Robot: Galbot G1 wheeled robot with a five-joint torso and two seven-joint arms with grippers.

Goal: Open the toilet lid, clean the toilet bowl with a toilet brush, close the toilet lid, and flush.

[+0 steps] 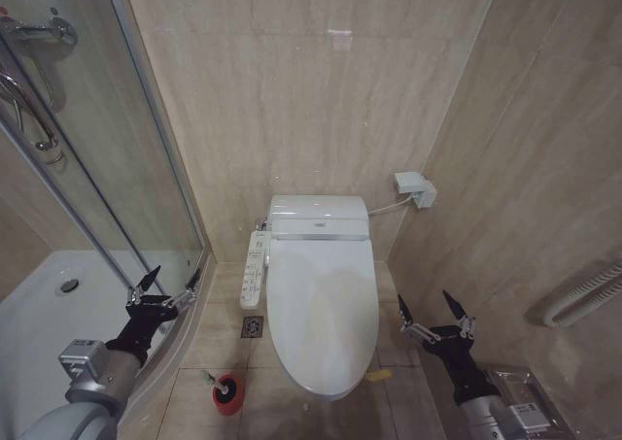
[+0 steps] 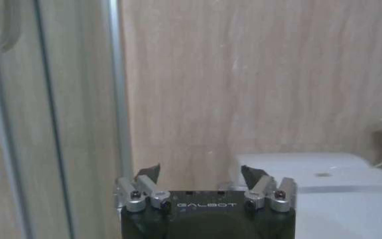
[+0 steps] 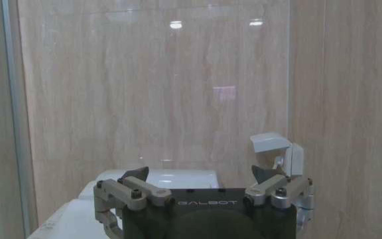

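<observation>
Toilet lid [image 1: 323, 304] down; both grippers apparently empty.

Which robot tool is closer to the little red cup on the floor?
The left tool. The red cup sits on its side of the toilet; the right tool is across it.

Smooth white plastic oval toilet lid [image 1: 323, 309]: plain white, with a small yellow-green item on the floor by its near right edge.
Boxy white bidet-seat unit [image 1: 319, 218]: white, with a grey strip across its front.
Toilet brush [image 1: 224, 391]: dark head in a small round red cup holder [image 1: 229, 398].
Tiled wall [image 1: 321, 100]: beige, with faint vertical streaks.
Left end effector [image 1: 167, 287] and right end effector [image 1: 433, 314]: black bodies, silver knuckles, dark fingertips.
</observation>
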